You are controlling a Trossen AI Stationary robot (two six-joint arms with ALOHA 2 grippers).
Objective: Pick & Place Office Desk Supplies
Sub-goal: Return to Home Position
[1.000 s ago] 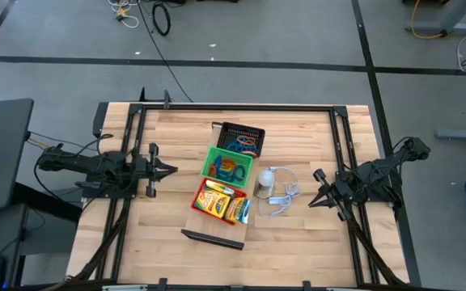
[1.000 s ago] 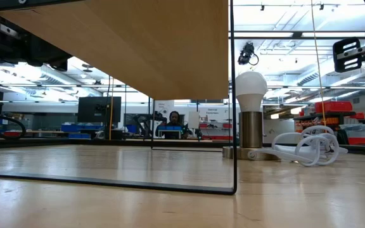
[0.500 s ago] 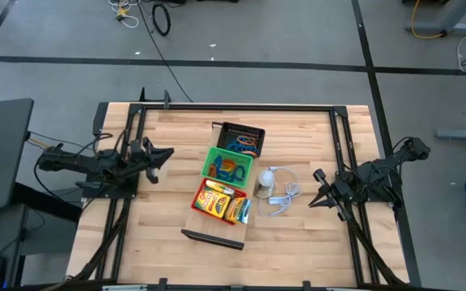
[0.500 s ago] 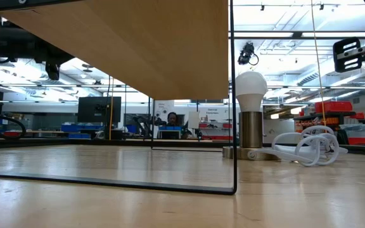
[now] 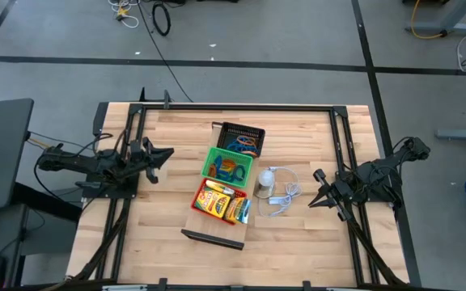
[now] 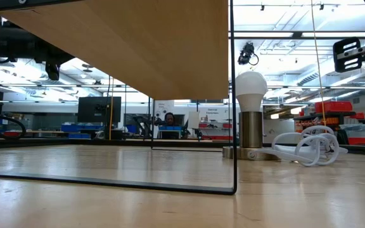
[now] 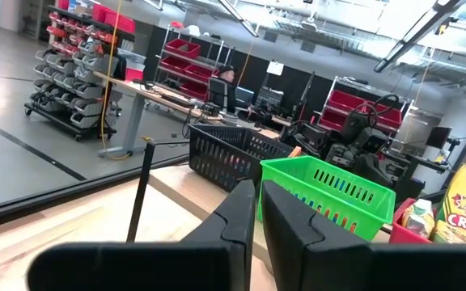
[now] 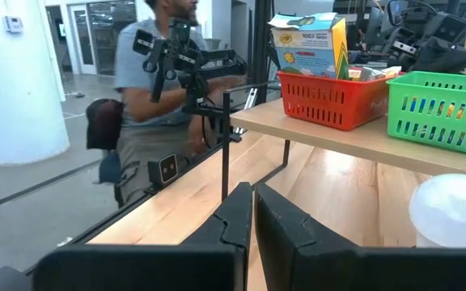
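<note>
The big wooden table [image 5: 176, 234] holds one long pale board [image 6: 138, 44], raised up like a shelf. Two dark arms wait at the sides. The left claw [image 5: 168, 153] hangs over the left side of the table, well apart from the trays, and points at them. Its two fingers are pressed together and hold nothing. The right claw [image 5: 314, 190] is at the right side, near the white cord [image 5: 285, 198]. Its fingers are together too, with nothing in them. Three mesh trays sit on the board in one row. The row runs from the far edge to the near edge, a bit slanted: the black tray [image 5: 239, 129], then the green tray [image 5: 213, 164], then the red tray [image 5: 199, 206]. One white lamp [image 5: 264, 183] stands on the table just beside the green tray. Yellow and green card boxes [image 5: 217, 200] fill the red tray. One shows the letters "CRAY" in the left wrist view. I cannot count the boxes for sure. Small blue and orange loops [image 5: 245, 145] lie in the black and green trays.
</note>
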